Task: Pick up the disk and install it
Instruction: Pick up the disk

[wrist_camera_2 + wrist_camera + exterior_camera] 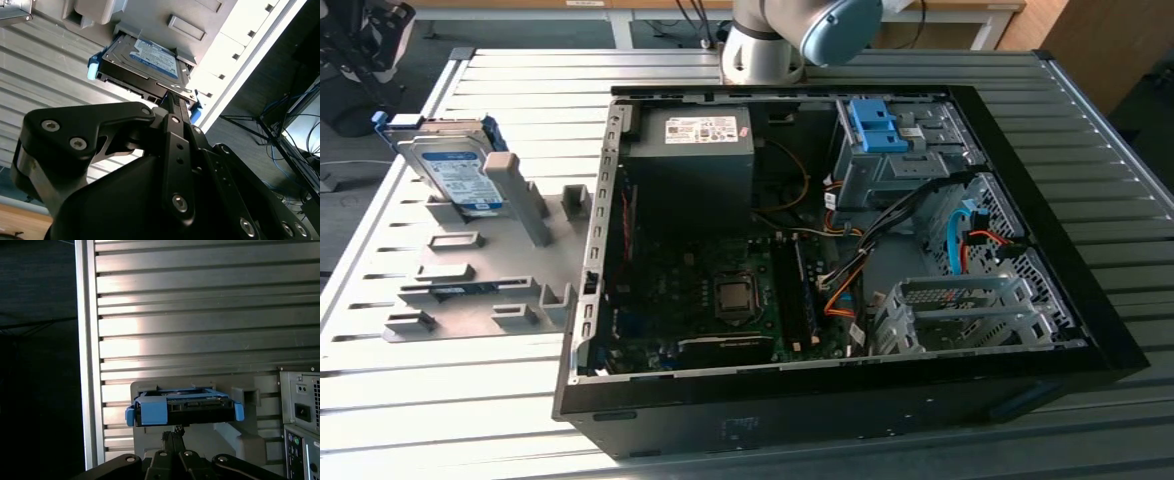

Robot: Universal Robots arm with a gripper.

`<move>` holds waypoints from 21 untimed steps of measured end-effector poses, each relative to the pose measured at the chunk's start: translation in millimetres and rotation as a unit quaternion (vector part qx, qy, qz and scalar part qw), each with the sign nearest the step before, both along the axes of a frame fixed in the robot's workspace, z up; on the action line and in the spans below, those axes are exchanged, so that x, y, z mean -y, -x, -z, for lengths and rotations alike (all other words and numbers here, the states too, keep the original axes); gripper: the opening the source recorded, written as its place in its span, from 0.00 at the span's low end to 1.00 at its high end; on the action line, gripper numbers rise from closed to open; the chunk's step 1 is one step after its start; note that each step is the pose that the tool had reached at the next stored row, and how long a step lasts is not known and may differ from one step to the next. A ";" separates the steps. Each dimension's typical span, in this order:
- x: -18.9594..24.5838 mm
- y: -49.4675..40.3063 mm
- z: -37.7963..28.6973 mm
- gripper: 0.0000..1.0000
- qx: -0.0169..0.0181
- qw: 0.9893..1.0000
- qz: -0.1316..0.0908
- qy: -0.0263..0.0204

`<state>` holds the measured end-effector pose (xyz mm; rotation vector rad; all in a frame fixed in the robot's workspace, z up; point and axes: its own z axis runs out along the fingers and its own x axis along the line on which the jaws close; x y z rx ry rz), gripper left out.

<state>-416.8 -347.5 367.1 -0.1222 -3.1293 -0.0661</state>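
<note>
**Silver disk point(454, 170) sitting in the rack, claw right at its edge**

So the disk, blue frame and all, stands tilted in a grey rack point(494, 290) on the ribbed metal table point(454, 400), over on the exterior view's left, just beside the open PC case point(787, 425) and not inside it. The label faces up and outward.

In both wrist views the claw point(175, 432) is nosed up to the disk's point(185, 407) near edge. Its fingers point(174, 102) look pulled close together, pretty much a narrow stack, with nothing clamped between them as far as I can see. The tips are right at the edge of the disk point(150, 60), but I can't tell if they're actually touching it.

Inside the case there's a grey power supply point(690, 150) near the back and a bare blue bracket point(874, 125) on top of the drive cage. The arm's base point(767, 45) sits behind the case.
</note>
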 end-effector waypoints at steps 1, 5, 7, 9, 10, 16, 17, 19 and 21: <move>0.0 0.0 0.1 0.11 0.000 1.000 0.000 0.000; 0.0 0.0 0.2 0.11 0.000 1.000 0.000 0.000; 0.0 0.0 0.2 0.11 0.000 1.000 0.000 0.000; 0.0 0.0 0.2 0.11 0.000 1.000 -0.001 0.000; 0.0 0.0 0.2 0.11 0.000 1.000 -0.001 0.000; 0.0 0.0 0.2 0.11 0.000 1.000 -0.011 0.000; 0.0 0.0 0.2 0.11 0.000 1.000 -0.013 0.000; 0.0 0.0 0.2 0.11 0.000 1.000 -0.018 0.000; 0.0 0.0 0.3 0.11 0.000 1.000 -0.028 0.000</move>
